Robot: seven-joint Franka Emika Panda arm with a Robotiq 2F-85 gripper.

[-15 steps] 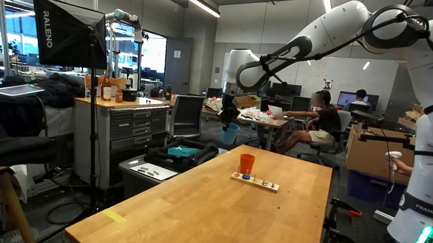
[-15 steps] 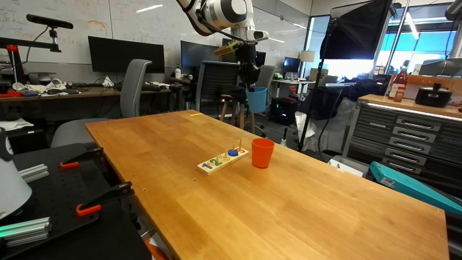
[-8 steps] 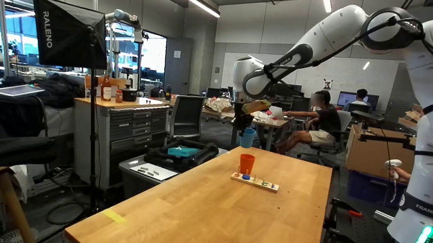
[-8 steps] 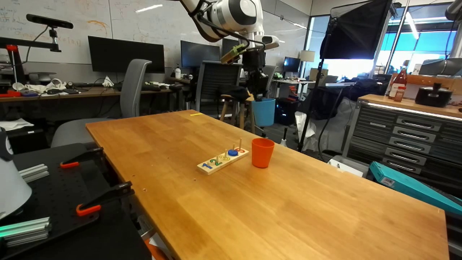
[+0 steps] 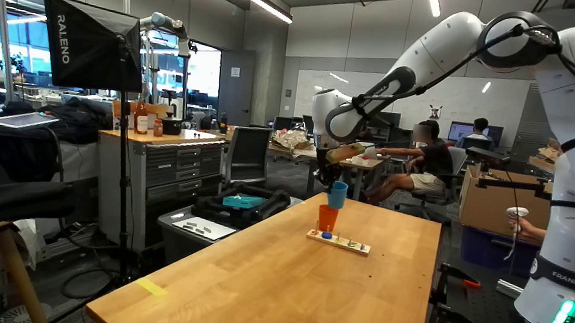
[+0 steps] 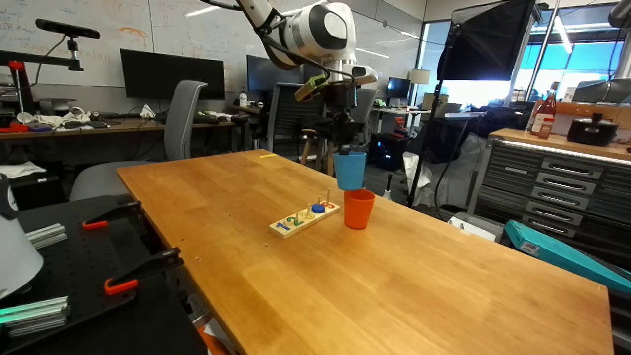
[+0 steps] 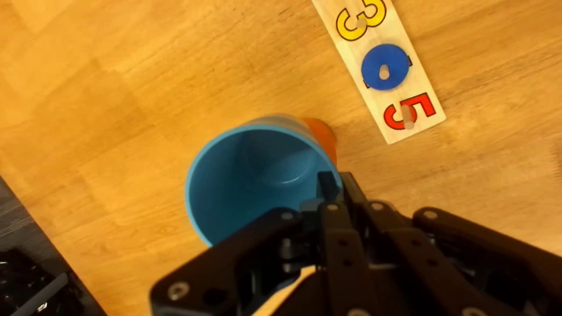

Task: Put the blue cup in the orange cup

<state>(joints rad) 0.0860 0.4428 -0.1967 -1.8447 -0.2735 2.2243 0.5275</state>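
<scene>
Two fingers (image 7: 352, 188) of the gripper (image 7: 339, 187) are pressed together on a single thickness of wall: the blue cup (image 7: 261, 180) is pinched at its rim, one fingertip inside, one outside. By this grip the base is left free below, presumably so that it can be passed into another mouth. The blue cup is held mouth up, roughly upright, above the table (image 6: 394, 276). Just beneath, the orange cup (image 6: 358, 211) is stood mouth up on the wood, unheld, ready as receiver. In both exterior views the blue base is seen at about the height of the orange rim, a little off centre; whether they touch cannot be made out. Nesting judged not yet begun. A slight sideways correction, then lowering, seems called for; if the rim is caught by the base, the orange cup could be pushed or tipped, nothing being there to brace it. Just beside it a numbered peg board (image 6: 304, 220) is laid, a blue disc (image 7: 386, 57) threaded on one peg; no part in the task is suspected.
</scene>
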